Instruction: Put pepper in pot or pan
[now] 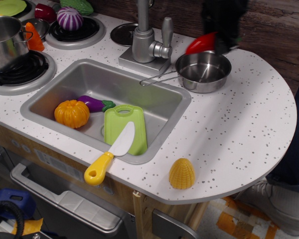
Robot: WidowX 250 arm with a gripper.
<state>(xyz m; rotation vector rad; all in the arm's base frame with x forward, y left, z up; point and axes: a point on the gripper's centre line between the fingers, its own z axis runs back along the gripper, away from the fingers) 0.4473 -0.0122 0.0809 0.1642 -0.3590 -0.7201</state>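
One pepper (201, 43) (tip lower left) gripped by gripper (222, 40) above pan (203, 72).

- The pepper (201, 43): a glossy red chili, long and tapering to a point. It hangs in the air above the pan's back rim, tilted, with the pointed tip aimed toward 8 o'clock. Its thick end at 2 o'clock is hidden, so the stem cannot be made out.
- The pan (217, 81): small, shallow, round, shiny steel, upright on the speckled counter with nothing inside. Its thin wire-loop handle (158, 78) runs out toward 8 o'clock.
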